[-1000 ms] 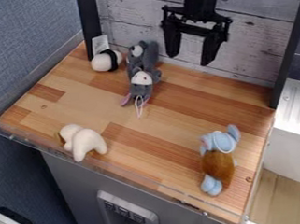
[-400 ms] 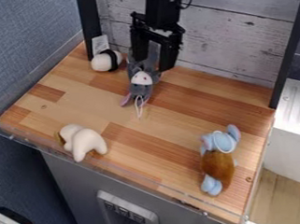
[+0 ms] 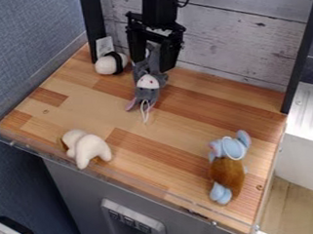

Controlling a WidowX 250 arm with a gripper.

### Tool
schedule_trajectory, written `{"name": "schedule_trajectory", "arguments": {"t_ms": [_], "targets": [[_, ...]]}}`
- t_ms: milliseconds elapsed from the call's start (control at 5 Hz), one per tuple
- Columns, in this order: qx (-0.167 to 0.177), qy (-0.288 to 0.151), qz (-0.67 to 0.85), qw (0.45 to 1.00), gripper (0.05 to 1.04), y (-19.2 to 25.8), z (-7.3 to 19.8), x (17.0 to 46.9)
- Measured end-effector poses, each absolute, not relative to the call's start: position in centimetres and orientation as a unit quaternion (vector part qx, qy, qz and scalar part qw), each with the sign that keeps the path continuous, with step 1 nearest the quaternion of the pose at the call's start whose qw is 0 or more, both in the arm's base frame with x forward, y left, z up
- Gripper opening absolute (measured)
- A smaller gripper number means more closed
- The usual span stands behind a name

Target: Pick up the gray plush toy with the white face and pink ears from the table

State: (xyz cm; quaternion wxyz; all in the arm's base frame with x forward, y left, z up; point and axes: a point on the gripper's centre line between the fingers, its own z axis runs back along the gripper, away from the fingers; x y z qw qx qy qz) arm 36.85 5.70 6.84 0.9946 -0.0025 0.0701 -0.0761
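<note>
The black gripper (image 3: pixel 152 65) hangs at the back of the wooden table, over the grey plush toy (image 3: pixel 148 83). Its two fingers are spread apart, one on each side of the toy's rear part; whether they touch it I cannot tell. The toy lies with its white-and-grey head and pink ears toward the front, a string loop beside them. Just left of the gripper is a white and black plush (image 3: pixel 110 64) with a tag. A cream plush (image 3: pixel 87 147) stands near the front left edge, and a blue and brown plush (image 3: pixel 227 169) lies at the right.
The wooden table (image 3: pixel 123 110) has a clear plastic rim (image 3: pixel 116 175) along its front. Black posts stand at the back left and right, with a whitewashed plank wall (image 3: pixel 238 47) between them. A blue padded partition (image 3: pixel 32 41) borders the left side.
The gripper has moved left across the back, from beside the plank wall's middle to over the grey plush toy. Its fingers remain apart, and the plush toys have stayed in place.
</note>
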Motion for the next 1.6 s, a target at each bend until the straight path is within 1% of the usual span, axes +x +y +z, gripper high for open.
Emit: {"name": "schedule_trajectory", "arguments": {"t_ms": [400, 800, 1000, 1200, 1400, 1600], "targets": [[-0.001, 0.065, -0.034, 0.997, 0.998, 6.0, 4.7, 36.7], [0.000, 0.064, -0.079, 0.995, 0.996, 5.7, 2.4, 35.9], [0.001, 0.067, -0.111, 0.992, 0.996, 5.6, 1.1, 36.1], [0.004, 0.064, -0.125, 0.990, 0.950, 5.8, 0.9, 36.2], [0.004, 0.062, -0.121, 0.991, 0.699, 5.8, 0.9, 36.4], [0.003, 0.064, -0.100, 0.993, 0.588, 5.7, 0.8, 36.8]]}}
